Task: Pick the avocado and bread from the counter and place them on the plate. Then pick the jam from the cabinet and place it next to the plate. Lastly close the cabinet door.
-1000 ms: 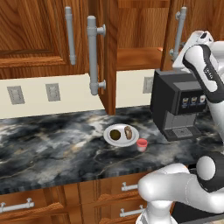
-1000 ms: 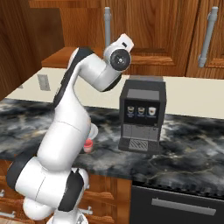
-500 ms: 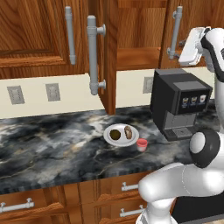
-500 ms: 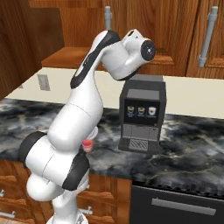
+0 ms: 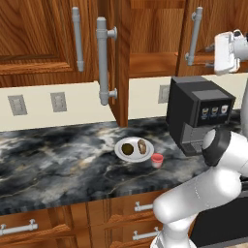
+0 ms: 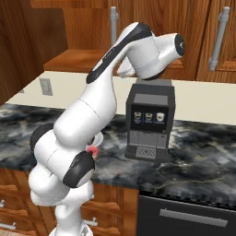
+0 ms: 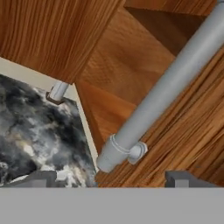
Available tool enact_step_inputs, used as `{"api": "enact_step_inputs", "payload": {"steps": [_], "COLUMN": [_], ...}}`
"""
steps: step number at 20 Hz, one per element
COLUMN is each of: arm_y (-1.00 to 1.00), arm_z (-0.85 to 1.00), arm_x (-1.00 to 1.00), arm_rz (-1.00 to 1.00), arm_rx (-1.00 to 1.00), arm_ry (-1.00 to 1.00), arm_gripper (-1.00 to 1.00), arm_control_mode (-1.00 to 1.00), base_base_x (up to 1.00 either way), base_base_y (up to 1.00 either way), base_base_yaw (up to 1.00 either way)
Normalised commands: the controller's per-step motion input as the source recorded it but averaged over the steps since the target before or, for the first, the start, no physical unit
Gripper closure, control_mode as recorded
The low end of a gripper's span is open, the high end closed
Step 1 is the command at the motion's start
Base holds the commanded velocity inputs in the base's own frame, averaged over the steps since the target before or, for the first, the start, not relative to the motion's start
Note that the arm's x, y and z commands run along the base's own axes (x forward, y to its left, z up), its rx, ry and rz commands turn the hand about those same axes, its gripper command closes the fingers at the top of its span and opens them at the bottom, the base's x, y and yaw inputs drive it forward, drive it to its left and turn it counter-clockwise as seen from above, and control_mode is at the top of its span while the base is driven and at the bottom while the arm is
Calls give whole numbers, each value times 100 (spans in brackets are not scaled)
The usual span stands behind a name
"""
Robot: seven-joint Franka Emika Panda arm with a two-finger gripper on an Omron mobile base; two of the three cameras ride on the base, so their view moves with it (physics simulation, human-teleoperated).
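Gripper (image 7: 111, 177): fingertips stand wide apart at the bottom of the hand view, nothing between them; the hand is raised high, at about 2 o'clock from the plate in the left base view.
Bar handle (image 7: 162, 92): grey tube running diagonally across the hand view, its lower end just above the gap between the fingertips, not touched.
Cabinet door (image 5: 118, 58): swung open, edge-on toward the camera, its grey handle (image 5: 102, 60) facing left.
Cabinet (image 5: 150, 43): open, wooden shelf (image 5: 147, 64) visible inside.
Plate (image 5: 147, 150): on the counter (image 5: 53, 155), below the open door.
Avocado (image 5: 127, 148): on the plate, at its 9 o'clock side.
Bread (image 5: 142, 146): on the plate, at 3 o'clock of the avocado, just beside it.
Jam (image 5: 157, 160): on the counter just beside the plate, at its 4 o'clock.
Coffee machine (image 5: 197, 114): black, on the counter at 3 o'clock of the plate.
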Motion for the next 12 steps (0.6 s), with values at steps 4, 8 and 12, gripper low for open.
{"api": "enact_step_inputs", "payload": {"steps": [4, 8, 12], "arm_y": [29, 26, 7], "arm_z": [-100, -44, 0], "arm_x": [-97, -88, -43], "arm_rz": [5, 3, -1], "arm_rx": [7, 3, 0], "arm_ry": [-11, -20, -5], "arm_gripper": [-100, -100, -100], "arm_control_mode": [-100, -100, -100], "base_base_x": [0, 0, 0], "base_base_y": [0, 0, 0], "base_base_yaw": [0, 0, 0]}}
